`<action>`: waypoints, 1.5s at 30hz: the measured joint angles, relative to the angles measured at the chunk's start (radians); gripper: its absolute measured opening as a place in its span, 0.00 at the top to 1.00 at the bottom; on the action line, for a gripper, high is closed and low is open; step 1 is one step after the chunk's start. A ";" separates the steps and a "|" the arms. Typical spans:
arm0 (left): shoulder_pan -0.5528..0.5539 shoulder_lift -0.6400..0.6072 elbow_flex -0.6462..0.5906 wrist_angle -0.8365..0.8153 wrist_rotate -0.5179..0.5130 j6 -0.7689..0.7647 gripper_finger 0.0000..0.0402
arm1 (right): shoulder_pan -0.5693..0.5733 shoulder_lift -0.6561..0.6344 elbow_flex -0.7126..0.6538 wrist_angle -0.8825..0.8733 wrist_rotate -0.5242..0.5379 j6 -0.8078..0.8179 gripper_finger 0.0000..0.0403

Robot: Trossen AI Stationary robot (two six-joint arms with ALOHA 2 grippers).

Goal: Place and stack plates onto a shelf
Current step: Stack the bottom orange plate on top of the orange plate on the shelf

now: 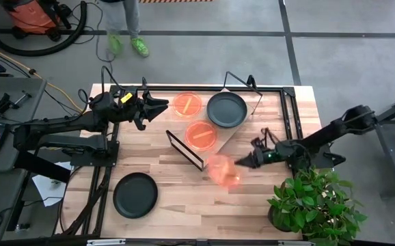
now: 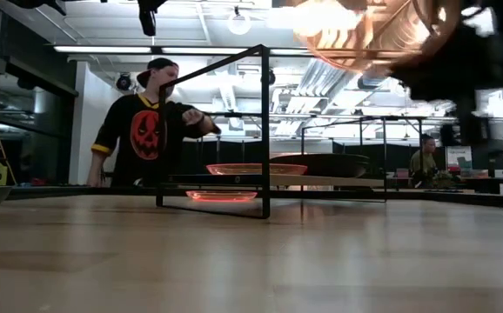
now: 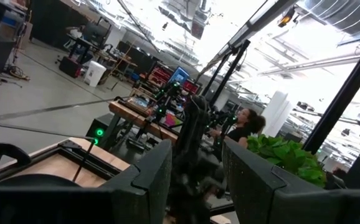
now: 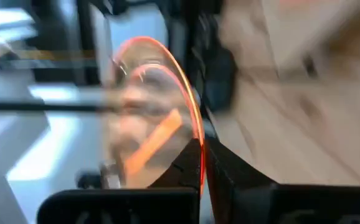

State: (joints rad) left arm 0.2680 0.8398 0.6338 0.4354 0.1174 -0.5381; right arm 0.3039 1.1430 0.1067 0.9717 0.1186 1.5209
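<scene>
The shelf (image 1: 242, 126), a light-wood board on a black wire frame, stands slantwise at the table's middle. On it a dark plate (image 1: 227, 109) and an orange plate (image 1: 201, 135) rest on their bases. Another orange plate (image 1: 187, 104) lies at the far side; the low view shows an orange plate (image 2: 223, 196) lying below the board. A second dark plate (image 1: 135, 195) lies flat near the front left. My right gripper (image 1: 242, 162) is shut on a third orange plate (image 1: 223, 171), in front of the shelf. My left gripper (image 1: 162, 109) hovers open and holds nothing at the far left. My right gripper pinches the orange plate's rim (image 4: 200, 149) between its two fingers. The fingers come level from the table's right side. The plate is lifted clear of the table and tipped up on edge, standing out beyond the fingertips.
A potted green plant (image 1: 310, 201) stands at the table's front right corner, close under my right arm. Black frame rails (image 1: 290, 109) run along the table's far and right sides. A person (image 2: 147, 122) stands beyond the far edge.
</scene>
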 joint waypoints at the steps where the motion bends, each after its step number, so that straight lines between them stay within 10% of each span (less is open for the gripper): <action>1: 0.000 0.000 0.000 0.001 0.000 0.000 0.67 | -0.022 -0.016 0.014 -0.012 0.029 -0.015 1.00; 10: 0.000 0.000 0.000 0.005 0.000 0.000 0.67 | -0.273 -0.065 0.263 -0.498 0.201 -0.153 1.00; 20: 0.000 0.000 0.000 0.009 -0.001 0.016 0.67 | -0.339 0.209 0.695 -1.149 0.290 -0.246 1.00; 38: 0.000 0.000 0.000 0.030 0.001 0.026 0.67 | -0.340 0.436 0.857 -1.239 0.336 -0.241 0.99; 45: 0.000 0.000 0.000 0.034 0.003 0.026 0.67 | -0.344 0.434 0.857 -1.237 0.302 -0.265 0.79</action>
State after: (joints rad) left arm 0.2680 0.8394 0.6338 0.4694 0.1206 -0.5121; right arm -0.0396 1.5767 0.9638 -0.2653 0.4208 1.2563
